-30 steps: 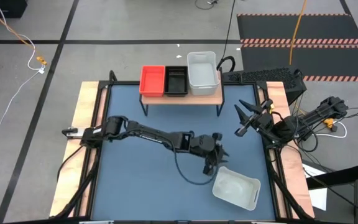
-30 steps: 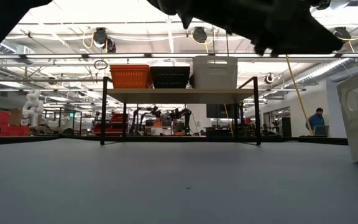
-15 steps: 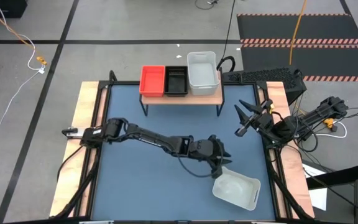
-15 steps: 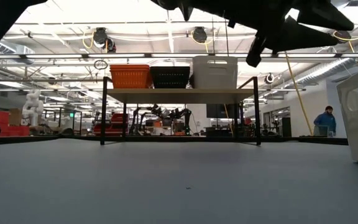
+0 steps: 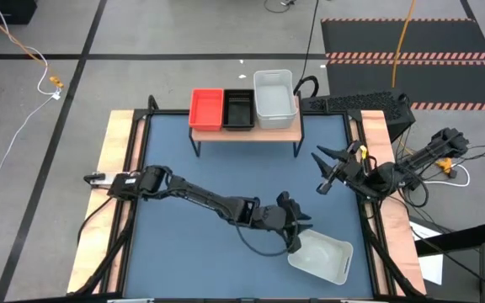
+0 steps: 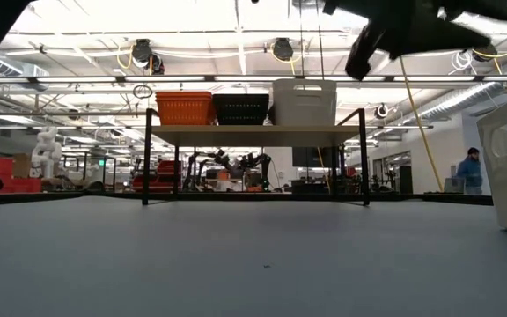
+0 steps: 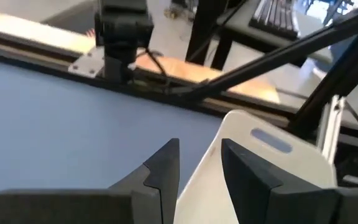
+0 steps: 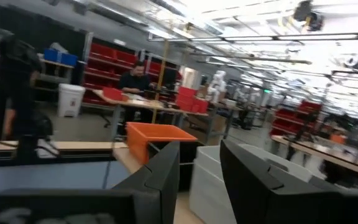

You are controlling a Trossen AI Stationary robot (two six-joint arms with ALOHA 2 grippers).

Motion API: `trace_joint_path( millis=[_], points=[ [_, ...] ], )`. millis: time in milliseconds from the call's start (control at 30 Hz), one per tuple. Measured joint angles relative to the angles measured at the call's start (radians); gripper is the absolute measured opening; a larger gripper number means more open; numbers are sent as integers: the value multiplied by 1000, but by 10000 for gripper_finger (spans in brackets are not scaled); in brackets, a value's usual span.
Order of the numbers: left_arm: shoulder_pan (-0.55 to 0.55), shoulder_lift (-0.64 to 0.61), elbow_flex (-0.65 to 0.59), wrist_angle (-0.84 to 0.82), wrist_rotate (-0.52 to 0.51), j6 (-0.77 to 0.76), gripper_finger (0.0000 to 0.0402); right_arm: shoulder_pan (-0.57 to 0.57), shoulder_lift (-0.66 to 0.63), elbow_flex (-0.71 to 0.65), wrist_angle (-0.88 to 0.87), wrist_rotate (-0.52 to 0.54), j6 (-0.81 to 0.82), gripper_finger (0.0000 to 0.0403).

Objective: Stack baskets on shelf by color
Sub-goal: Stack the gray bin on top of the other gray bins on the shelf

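Robotics lab or workshop: high ceiling with strip lights [image 6: 192, 81], red storage bins [image 8: 107, 59] on racks, other robot arms [image 6: 236, 163] on benches, a person [image 8: 135, 79] seated at a table.

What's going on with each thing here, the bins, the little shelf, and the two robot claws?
Red basket: on the shelf, at one end.
Black basket: on the shelf, middle.
White basket on shelf: upright, at the other end.
White basket on table: upright, off the shelf.
Shelf: standing, three baskets on top.
Left gripper: open, raised near the table basket's corner.
Right gripper: open, empty, raised.
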Motion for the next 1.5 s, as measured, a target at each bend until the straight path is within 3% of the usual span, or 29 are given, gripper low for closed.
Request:
trace_joint_path(
  millis=[267,400,733,1033,1300,1500],
  points=[
    [-90,0,0,47,-254,-39,120,171,-6,0,18,1,-8,110],
    [-110,40,2,61,-304,-107,120,235,-6,0,30,3,25,110],
    [-103,120,-1,-6,-306,-285,120,319,17,0,30,132,52,110],
    [-104,100,1,-156,-302,-334,120,345,18,0,31,137,47,110],
    [-93,96,2,-182,-208,-382,120,345,17,0,38,137,45,110],
    [-66,73,3,-262,-134,-288,108,349,18,0,37,137,71,110]
  ],
)
